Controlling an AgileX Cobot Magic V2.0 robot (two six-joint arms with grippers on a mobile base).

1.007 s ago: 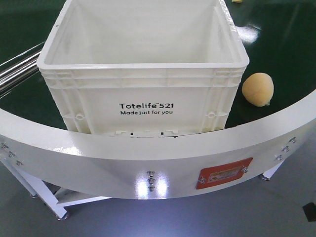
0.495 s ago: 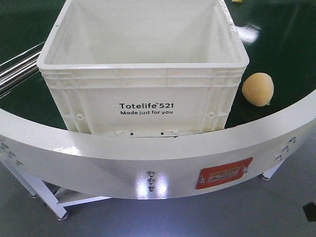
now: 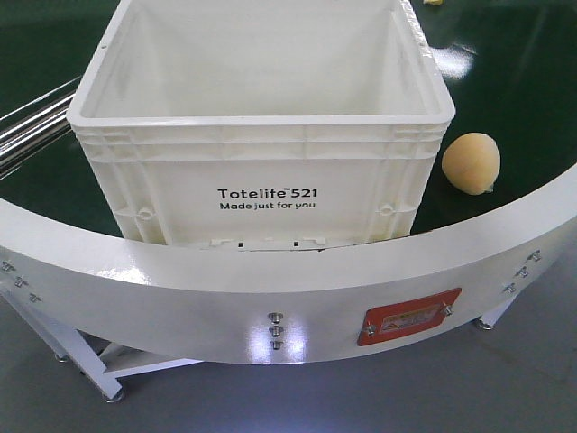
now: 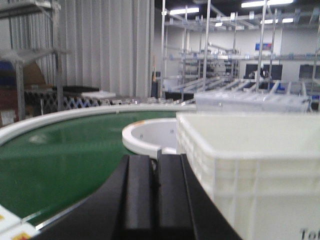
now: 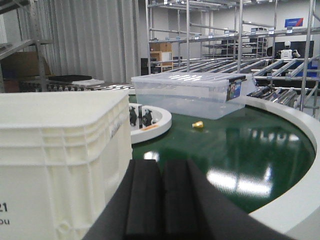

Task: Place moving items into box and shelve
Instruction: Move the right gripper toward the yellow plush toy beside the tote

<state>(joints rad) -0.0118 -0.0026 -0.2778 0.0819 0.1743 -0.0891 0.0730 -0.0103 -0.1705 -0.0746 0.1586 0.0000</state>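
roughly level beside box (image 4: 250, 165): left fingers (image 4: 140, 195) pressed together, right fingers (image 5: 145, 205) pressed together.

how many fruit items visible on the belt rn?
1. The yellow-orange fruit sits on the green belt, just right of the white crate. A small yellow scrap farther back is too small to identify; others may be hidden.

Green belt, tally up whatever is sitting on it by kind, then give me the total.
White crate: 1
Clear lidded bin: 1
Yellow-orange fruit: 1
Small yellow piece: 1
Total: 4
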